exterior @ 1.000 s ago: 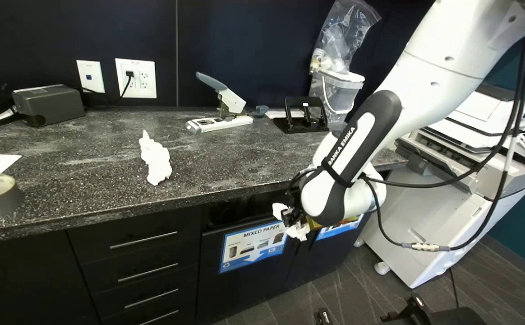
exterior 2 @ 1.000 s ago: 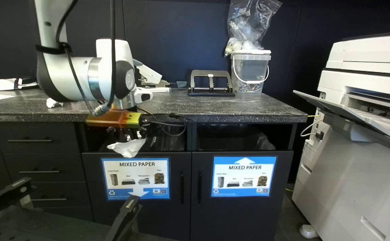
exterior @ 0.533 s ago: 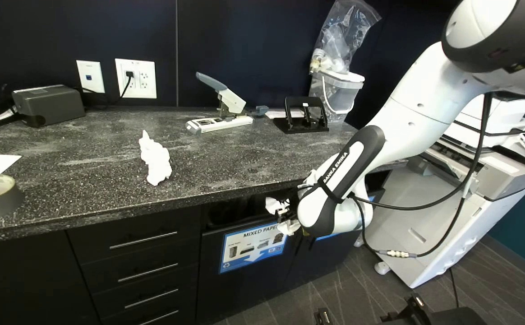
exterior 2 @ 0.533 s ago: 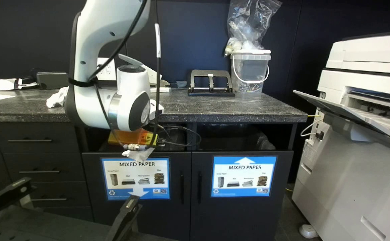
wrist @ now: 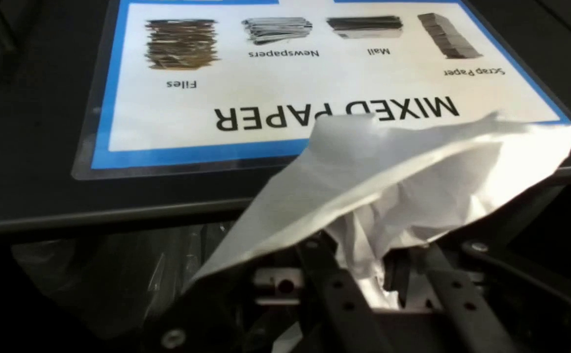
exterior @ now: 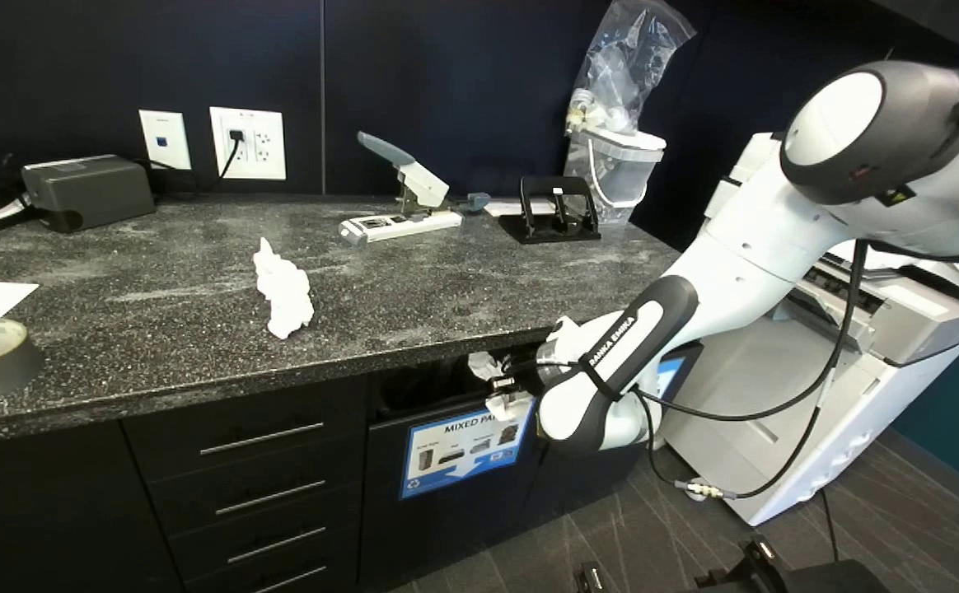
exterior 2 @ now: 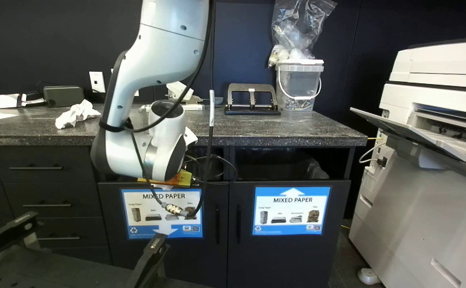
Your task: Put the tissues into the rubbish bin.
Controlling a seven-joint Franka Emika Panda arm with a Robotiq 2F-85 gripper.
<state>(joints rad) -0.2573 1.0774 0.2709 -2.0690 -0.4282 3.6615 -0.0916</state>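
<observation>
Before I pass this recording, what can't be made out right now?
Hand and held tissue: mostly hidden behind the arm in an exterior view.
Bin contents: lost in shadow in the wrist view; behind the cabinet door in both exterior views.
Tape roll: cut off by the left edge in an exterior view.
Sign: smallest print too small to read in an exterior view.
</observation>
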